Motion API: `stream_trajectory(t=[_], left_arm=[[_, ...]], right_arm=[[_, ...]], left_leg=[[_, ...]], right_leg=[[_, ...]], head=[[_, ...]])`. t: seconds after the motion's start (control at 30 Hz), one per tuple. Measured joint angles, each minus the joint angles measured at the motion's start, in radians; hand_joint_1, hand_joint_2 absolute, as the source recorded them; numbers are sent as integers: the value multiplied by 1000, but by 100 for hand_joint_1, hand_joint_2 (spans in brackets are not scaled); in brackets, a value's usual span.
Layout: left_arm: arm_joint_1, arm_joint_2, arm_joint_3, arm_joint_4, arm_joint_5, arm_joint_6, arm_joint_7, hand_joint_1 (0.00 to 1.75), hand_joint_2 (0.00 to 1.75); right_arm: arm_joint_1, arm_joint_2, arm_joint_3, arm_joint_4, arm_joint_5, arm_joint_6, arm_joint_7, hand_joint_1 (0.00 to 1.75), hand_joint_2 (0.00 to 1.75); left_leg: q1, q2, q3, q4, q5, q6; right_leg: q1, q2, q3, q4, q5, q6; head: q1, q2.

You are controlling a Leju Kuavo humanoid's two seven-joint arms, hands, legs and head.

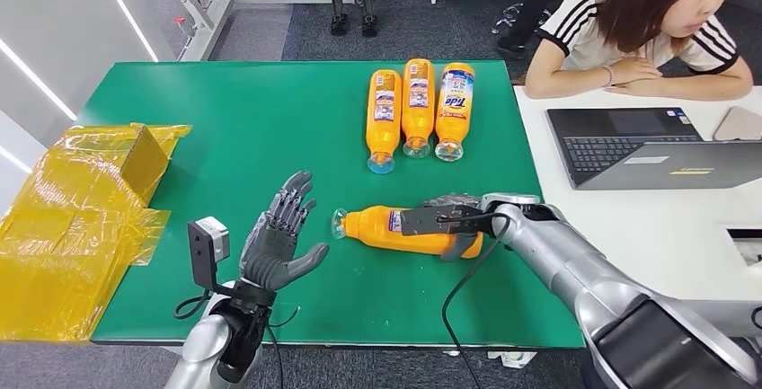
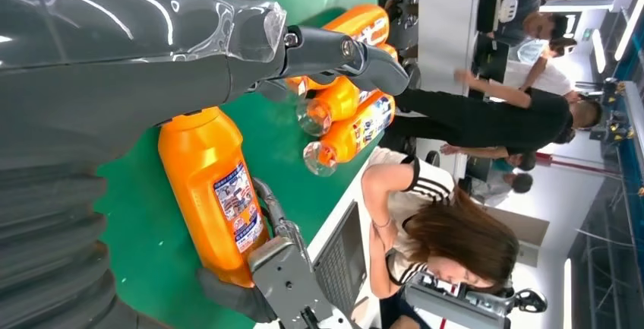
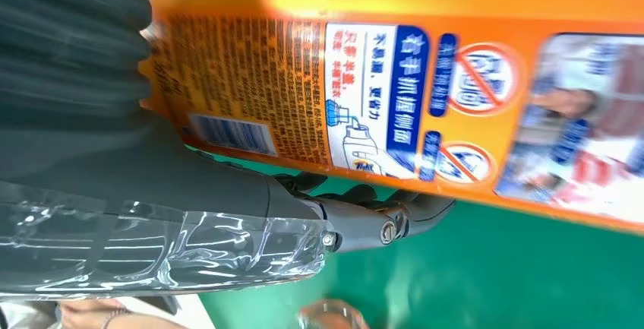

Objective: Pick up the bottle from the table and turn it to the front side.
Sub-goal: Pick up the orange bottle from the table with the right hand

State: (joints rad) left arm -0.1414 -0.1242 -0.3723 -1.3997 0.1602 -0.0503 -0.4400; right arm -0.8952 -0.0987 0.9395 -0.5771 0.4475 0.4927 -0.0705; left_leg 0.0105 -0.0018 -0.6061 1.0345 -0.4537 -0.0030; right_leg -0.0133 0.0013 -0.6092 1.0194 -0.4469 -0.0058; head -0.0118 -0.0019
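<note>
An orange bottle (image 1: 386, 227) lies on its side on the green table (image 1: 234, 119), clear cap pointing to my left. My right hand (image 1: 463, 243) grips its base end, fingers wrapped over and under it. Close up in the right wrist view, the bottle (image 3: 456, 78) shows its back label of small print, with my right hand (image 3: 152, 185) curled beneath it. My left hand (image 1: 283, 241) hovers open a little left of the cap, fingers spread, holding nothing. The left wrist view looks past the left hand (image 2: 114, 63) at the bottle (image 2: 216, 200), back label facing up.
Three more orange bottles (image 1: 418, 106) lie side by side at the table's far side, caps toward me. A yellow-wrapped box (image 1: 90, 173) sits at the left edge. A person (image 1: 647, 21) sits behind a laptop (image 1: 629, 142) on the white table (image 1: 647, 218) at right.
</note>
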Motion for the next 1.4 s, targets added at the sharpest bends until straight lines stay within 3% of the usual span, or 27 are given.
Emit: stream_trajectory(t=[0.13, 0.17, 0.3, 0.4, 0.7, 0.93, 1.17, 1.4], left_arm=[[-2, -8, 0, 10, 6, -10, 4, 0, 175], [-3, -9, 0, 12, 7, -10, 4, 0, 175], [0, -12, 1, 17, 14, -9, 4, 0, 175], [10, -12, 3, 17, 18, -7, 4, 0, 175], [42, -12, 13, 17, 15, -7, -15, 0, 175], [59, -6, 35, 16, 1, 3, -50, 0, 175], [74, 7, 62, 8, -46, 53, -86, 0, 175], [81, 14, 74, 6, -75, 77, -91, 0, 175]], right_arm=[[21, -5, 10, -12, 2, -22, 7, 13, 175], [22, -5, 13, -14, 5, -23, 11, 31, 175], [20, -5, 28, -21, 28, -24, 23, 148, 175], [10, -5, 42, -24, 41, -25, 19, 175, 175], [13, -5, 63, -25, 17, -79, -19, 175, 175], [77, -20, 19, -55, -111, -168, -128, 175, 175], [274, -65, -204, -204, -386, -207, -288, 175, 175], [432, -72, -419, -335, -482, -242, -333, 175, 175]], left_leg=[[0, 1, 1, 0, 0, 0], [0, 1, 1, 0, 0, 0], [0, 1, 2, 0, 0, 0], [0, 2, 2, 0, 0, 0], [0, 1, 2, 0, 0, 0], [0, 0, 2, 0, 0, 0], [0, -3, 0, 0, 0, 0], [0, -3, 0, 0, 0, 0]], right_leg=[[0, 1, 0, 0, 0, 0], [0, 2, 0, 0, 0, 0], [0, 2, 1, 0, 0, 0], [0, 2, 2, 0, 0, 0], [0, 1, 2, 0, 0, 0], [0, 0, 2, 0, 0, 0], [0, -2, 1, 0, 0, 0], [0, -2, 1, 0, 0, 0]], head=[[0, 0], [0, 0], [0, 0], [0, 0], [0, 0], [0, 0], [0, 0], [0, 0]])
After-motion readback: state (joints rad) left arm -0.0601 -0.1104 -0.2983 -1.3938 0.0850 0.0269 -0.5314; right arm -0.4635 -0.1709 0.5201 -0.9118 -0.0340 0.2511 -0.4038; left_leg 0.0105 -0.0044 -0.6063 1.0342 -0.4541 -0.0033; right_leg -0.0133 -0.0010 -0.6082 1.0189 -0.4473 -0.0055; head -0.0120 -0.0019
